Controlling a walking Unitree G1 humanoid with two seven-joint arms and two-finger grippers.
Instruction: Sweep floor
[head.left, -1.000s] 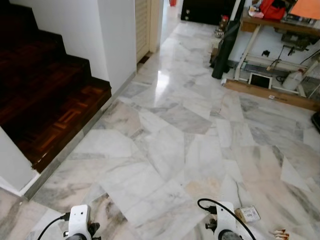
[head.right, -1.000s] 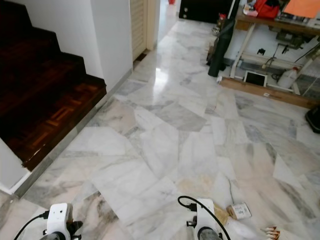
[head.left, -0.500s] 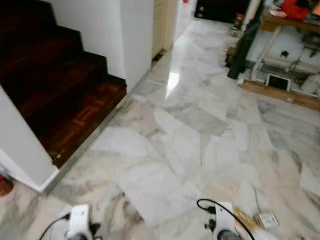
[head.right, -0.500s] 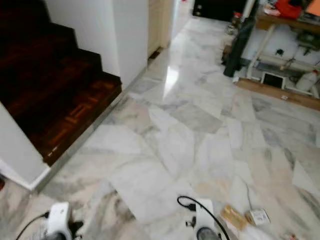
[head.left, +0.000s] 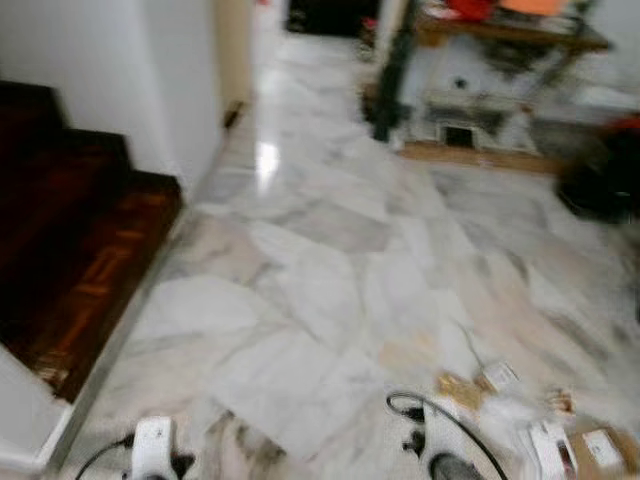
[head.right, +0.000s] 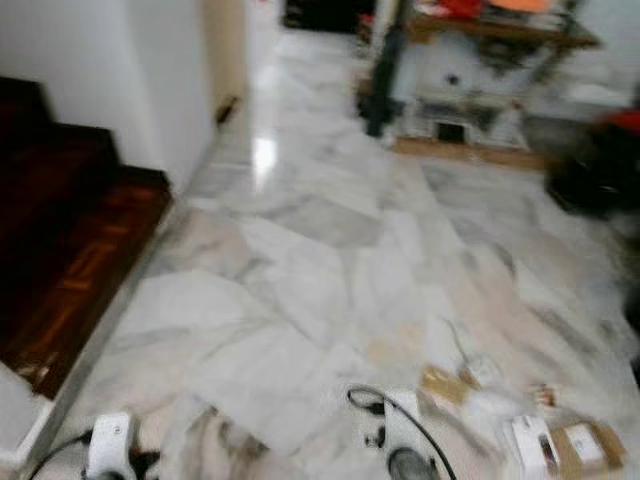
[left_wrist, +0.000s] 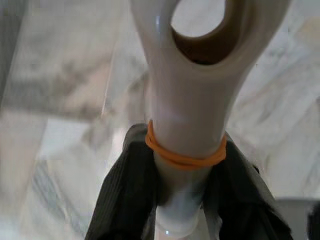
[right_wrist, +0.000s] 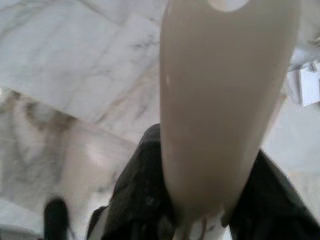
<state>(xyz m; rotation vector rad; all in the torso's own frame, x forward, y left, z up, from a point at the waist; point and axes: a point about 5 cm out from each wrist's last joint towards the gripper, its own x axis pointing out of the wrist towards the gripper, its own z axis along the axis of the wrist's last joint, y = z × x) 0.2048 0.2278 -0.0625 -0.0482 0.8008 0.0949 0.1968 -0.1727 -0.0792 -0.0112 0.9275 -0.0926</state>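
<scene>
- Marble floor (head.left: 330, 270), white with grey veining, runs from the robot toward a cluttered wooden bench (head.left: 500, 30) at the far side; the head views are blurred.
- Dark wooden stair (head.left: 80, 260) sits on the robot's left, beside a white wall (head.left: 150, 80).
- Litter lies on the floor at the robot's right front: a brownish scrap (head.left: 458, 388), a small white packet (head.left: 500, 376), a white box (head.left: 548, 447) and a cardboard piece (head.left: 603, 447), all near one another.
- Left gripper (left_wrist: 185, 200) is clamped on a cream plastic handle (left_wrist: 190, 115); its black fingers (left_wrist: 125, 190) press either side of the shaft, just below an orange rubber band (left_wrist: 182, 156). The handle ends in a hanging hole.
- Right gripper (right_wrist: 200, 210) grasps a second cream handle (right_wrist: 220, 100) between its dark fingers (right_wrist: 140, 195), with the marble beneath.
- Handles probably belong to a broom and a dustpan, though neither working end can be made out.
- Both wrists show low in the head views, left (head.left: 152, 450) and right (head.left: 440, 450), well apart, a black cable looping over the right one.
</scene>
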